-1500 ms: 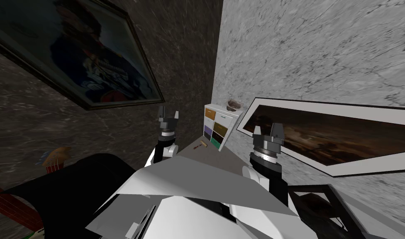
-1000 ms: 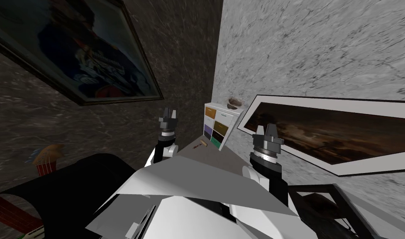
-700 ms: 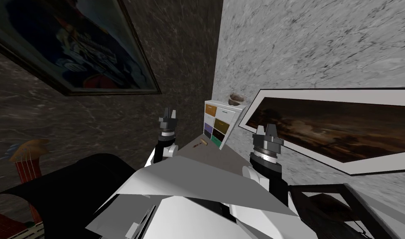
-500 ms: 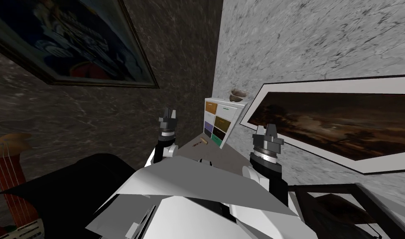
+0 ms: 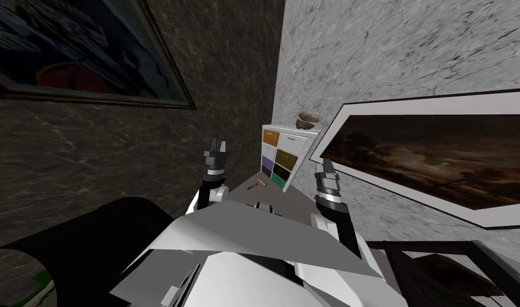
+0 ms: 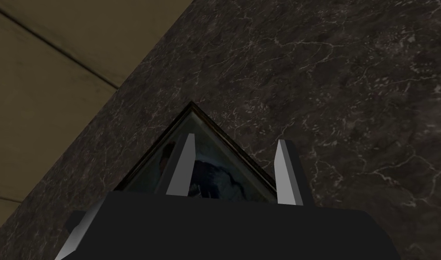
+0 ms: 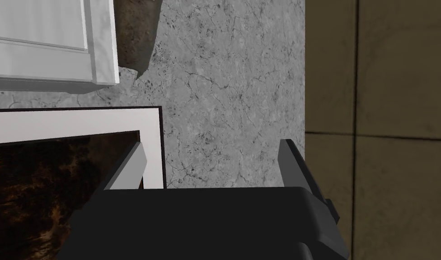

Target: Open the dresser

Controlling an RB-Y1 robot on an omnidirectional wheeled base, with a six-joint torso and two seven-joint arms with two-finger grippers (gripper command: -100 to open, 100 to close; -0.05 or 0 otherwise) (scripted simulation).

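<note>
Against the grey corner wall [image 5: 387, 53] stands the dresser [image 5: 283, 157], drawers [image 5: 269, 139] shut, well beyond the left gripper [image 6: 234, 138] and right gripper [image 7: 213, 142], both with fingers [image 7: 133, 167] released and empty.

The dresser [image 5: 284, 156] stands in the corner between the left wall [image 5: 104, 154] and the right wall [image 5: 392, 48]. A bowl [image 5: 307, 121] sits on the dresser. A small object [image 5: 260, 184] lies on the floor [image 5: 243, 194] just before the dresser. The right picture [image 5: 440, 154] hangs on the right wall beside the dresser, nearer me. The left picture [image 5: 78, 48] hangs on the left wall, well apart. The left gripper [image 5: 217, 142] is left of the dresser and the right gripper [image 5: 324, 165] right of it, both short of it.
</note>
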